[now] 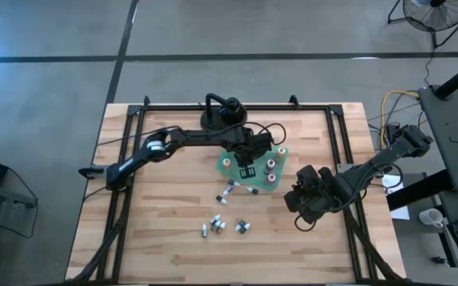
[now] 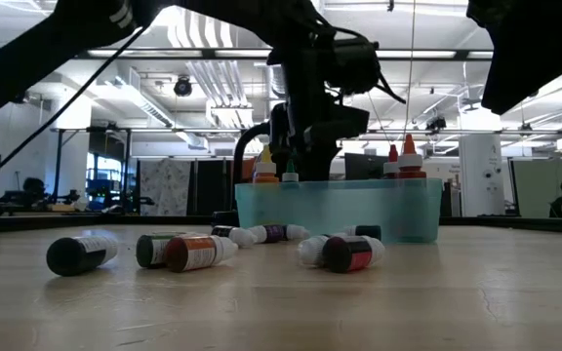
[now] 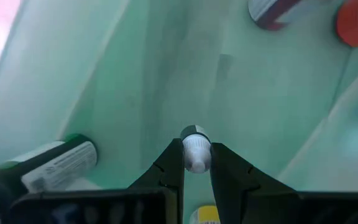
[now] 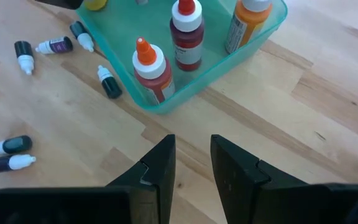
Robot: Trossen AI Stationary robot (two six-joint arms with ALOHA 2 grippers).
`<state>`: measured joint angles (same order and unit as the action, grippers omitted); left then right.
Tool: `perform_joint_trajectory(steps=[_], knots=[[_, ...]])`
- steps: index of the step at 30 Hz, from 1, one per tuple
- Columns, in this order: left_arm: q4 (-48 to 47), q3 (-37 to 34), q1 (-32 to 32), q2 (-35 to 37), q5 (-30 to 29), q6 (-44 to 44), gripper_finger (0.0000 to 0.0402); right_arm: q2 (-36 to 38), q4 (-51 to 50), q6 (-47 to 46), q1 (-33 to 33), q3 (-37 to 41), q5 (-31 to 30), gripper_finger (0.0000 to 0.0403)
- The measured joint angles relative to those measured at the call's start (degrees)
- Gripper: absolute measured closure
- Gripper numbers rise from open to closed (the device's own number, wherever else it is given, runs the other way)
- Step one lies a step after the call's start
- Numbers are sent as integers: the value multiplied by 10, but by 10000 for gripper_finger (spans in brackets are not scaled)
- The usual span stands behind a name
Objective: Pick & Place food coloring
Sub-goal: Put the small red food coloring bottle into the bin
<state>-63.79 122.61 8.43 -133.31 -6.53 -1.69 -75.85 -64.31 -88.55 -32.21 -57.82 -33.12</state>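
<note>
Several food coloring bottles [image 2: 198,252] lie loose on the table [image 1: 165,246], not yet collected. Beyond them, upright bottles stand in the teal bin [image 2: 340,210], where the left claw [image 3: 197,163] is clamped on a small bottle [image 3: 196,149]. Right claw [image 4: 192,163], jaws slightly apart and empty, waits beside the bin.

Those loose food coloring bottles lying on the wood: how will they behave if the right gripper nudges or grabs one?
The loose bottles lie on their sides on the table and look round-bodied, so a nudge probably rolls them. They look small and plastic, likely light and sturdy. The smooth tapered tip may slip; the right gripper, open and empty, should probably close on the body.
</note>
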Motion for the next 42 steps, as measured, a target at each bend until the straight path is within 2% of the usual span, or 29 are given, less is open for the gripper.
perform_joint_trajectory(steps=[9,36,42], knots=[[8,0,2,-13,20,-1,357,0,0,0,0,4,0,310],[17,-1,1,-19,24,2,350,0,-2,7,0,6,0,310],[20,-1,0,-19,23,4,313,0,-2,7,0,6,0,310]])
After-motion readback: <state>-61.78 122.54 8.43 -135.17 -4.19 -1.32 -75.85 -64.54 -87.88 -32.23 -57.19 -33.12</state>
